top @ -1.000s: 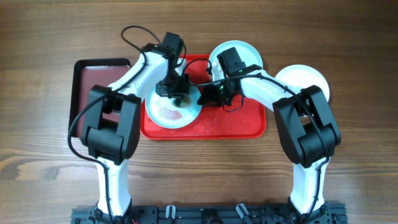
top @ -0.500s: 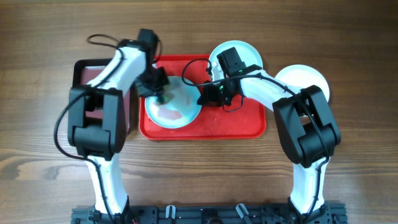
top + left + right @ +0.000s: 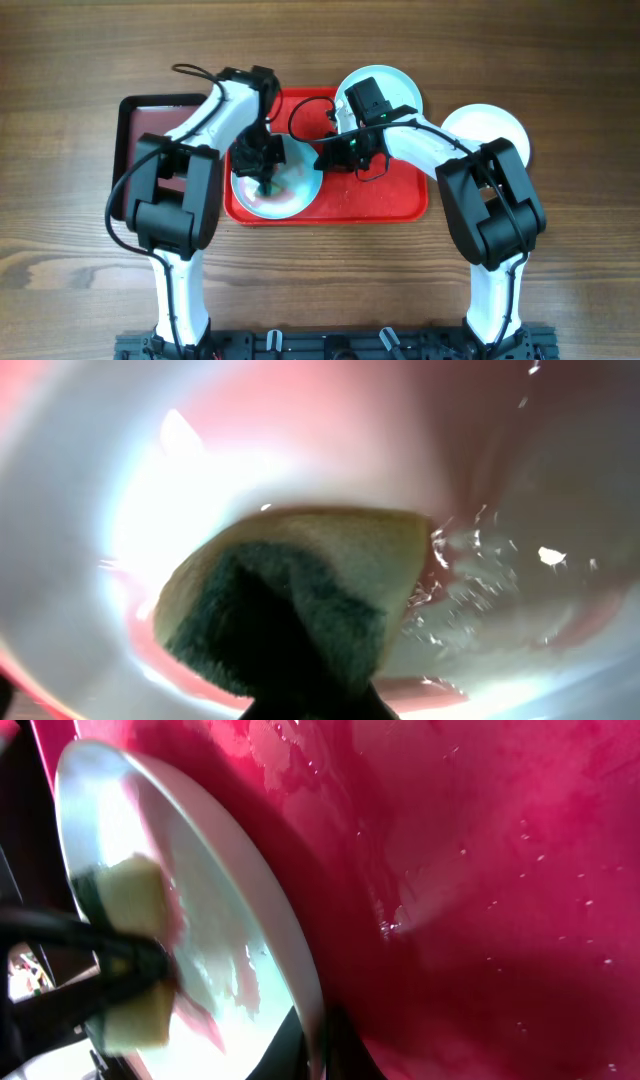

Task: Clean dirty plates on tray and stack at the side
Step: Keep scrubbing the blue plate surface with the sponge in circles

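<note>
Left fingers (image 3: 262,162) closed on a yellow-green sponge (image 3: 300,580), pressed against the smeared aqua plate (image 3: 290,195). Right fingers (image 3: 333,158) clamped on that plate's right rim. Plate located on left half of the red tray (image 3: 385,195), on the tabletop (image 3: 320,280).

bright red tray (image 3: 392,196), pale aqua plate (image 3: 287,196) smeared red, yellow-green sponge (image 3: 320,565).
</note>
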`<control>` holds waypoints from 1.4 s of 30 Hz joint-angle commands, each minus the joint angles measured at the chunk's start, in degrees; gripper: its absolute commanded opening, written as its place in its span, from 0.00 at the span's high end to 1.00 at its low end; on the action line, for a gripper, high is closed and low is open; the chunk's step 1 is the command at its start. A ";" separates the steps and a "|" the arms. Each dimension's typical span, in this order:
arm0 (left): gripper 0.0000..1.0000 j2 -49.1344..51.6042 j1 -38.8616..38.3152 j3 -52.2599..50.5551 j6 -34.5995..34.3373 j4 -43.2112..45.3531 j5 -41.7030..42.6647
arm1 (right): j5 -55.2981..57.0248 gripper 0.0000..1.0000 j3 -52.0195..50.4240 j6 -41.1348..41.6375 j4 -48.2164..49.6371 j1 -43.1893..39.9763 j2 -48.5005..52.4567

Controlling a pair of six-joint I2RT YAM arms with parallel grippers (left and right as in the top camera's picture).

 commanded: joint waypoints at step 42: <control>0.96 2.49 0.46 -12.83 -25.07 10.45 -23.23 | 1.44 0.96 -0.48 0.98 2.10 -1.90 2.05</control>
